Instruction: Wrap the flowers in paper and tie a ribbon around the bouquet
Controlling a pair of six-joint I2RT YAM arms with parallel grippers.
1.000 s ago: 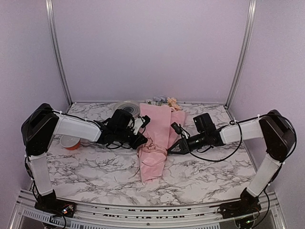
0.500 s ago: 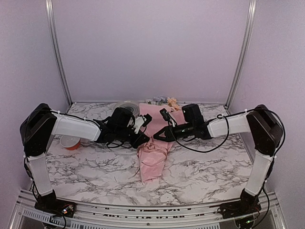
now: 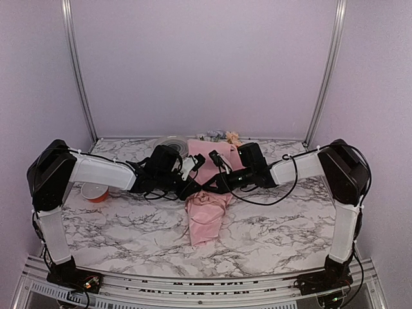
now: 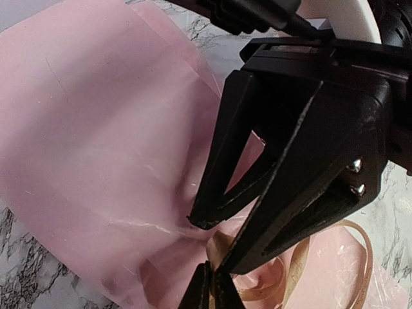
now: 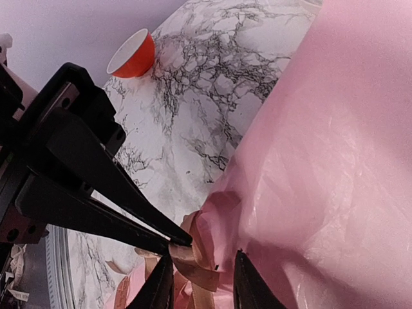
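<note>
The bouquet (image 3: 207,212) lies mid-table, its long axis running nearly 12 to 6 o'clock in the overhead view. Its narrow tip points toward 6, a shade to 7, and its wide mouth toward 12, where the flowers (image 3: 222,136) peep out near the back wall. Its paper (image 4: 96,129) is thin, light pink, faintly glossy and creased, gathered into a pinched waist about midway. At that waist lies the ribbon (image 5: 193,270), a flat tan strand in loose loops. The left gripper (image 4: 209,293), reaching in from 9 o'clock, has its black tapered jaws pressed together on the ribbon. The right gripper (image 5: 203,283), from 3 o'clock, stands part open astride ribbon and gathered paper, gripping nothing. An orange-red cup (image 3: 96,192) sits at 9 o'clock, a grey round disc (image 3: 172,145) at 11. The table (image 3: 277,225) is white marble with grey veins; lilac walls (image 3: 206,64) and aluminium posts (image 3: 74,71) enclose it.
</note>
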